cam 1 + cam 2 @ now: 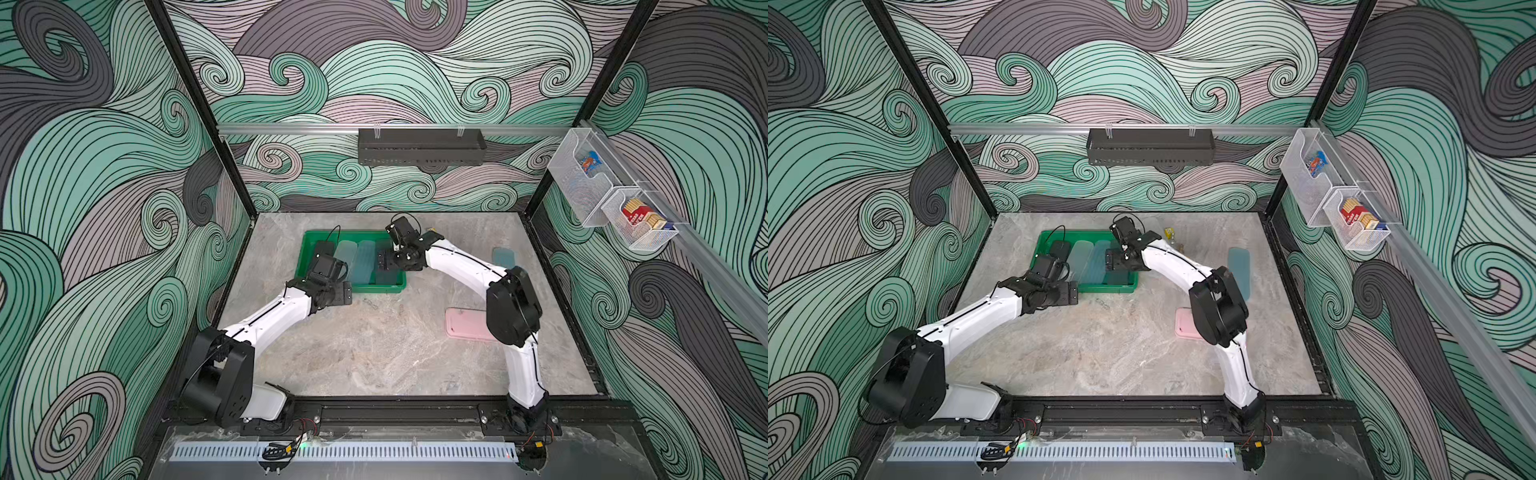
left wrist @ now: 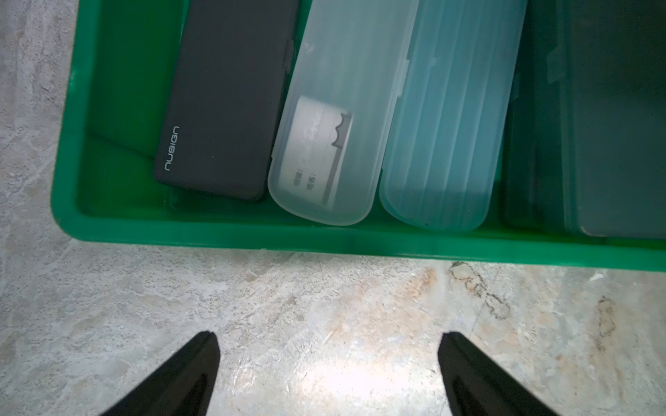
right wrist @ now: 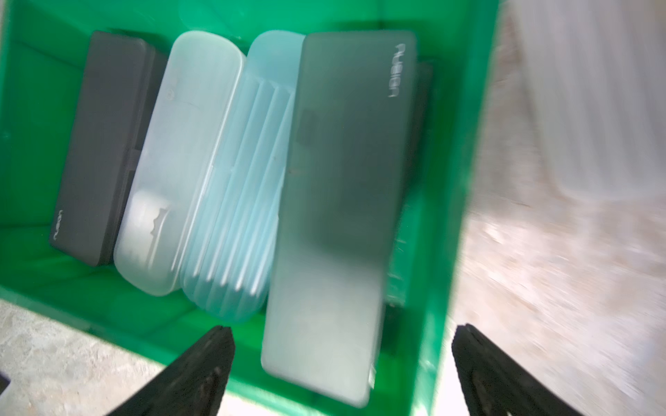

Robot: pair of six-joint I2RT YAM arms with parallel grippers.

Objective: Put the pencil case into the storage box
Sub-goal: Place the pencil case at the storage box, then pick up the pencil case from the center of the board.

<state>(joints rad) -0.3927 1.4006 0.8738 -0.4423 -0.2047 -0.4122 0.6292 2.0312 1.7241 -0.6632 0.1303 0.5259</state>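
The storage box [image 2: 324, 245] was smooth green plastic with a soft gloss, and the tabletop [image 2: 252, 317] had a mottled, stone-look matt finish. The black pencil case [image 2: 223, 108] looked matt. The clear pencil case [image 2: 338, 126] was frosted translucent plastic, the pale blue pencil case [image 2: 447, 137] ribbed plastic, and the smoky grey pencil case [image 3: 342, 198] frosted.

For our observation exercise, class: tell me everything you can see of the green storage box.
The storage box is a shallow, rectangular tray of glossy bright green plastic with a rolled rim and rounded corners. It sits flat on the marbled grey table, towards the back left. Four pencil cases lie in it side by side, nearly filling it: a black case, a frosted clear case, a ribbed pale blue case and a smoky dark case next to the blue one.
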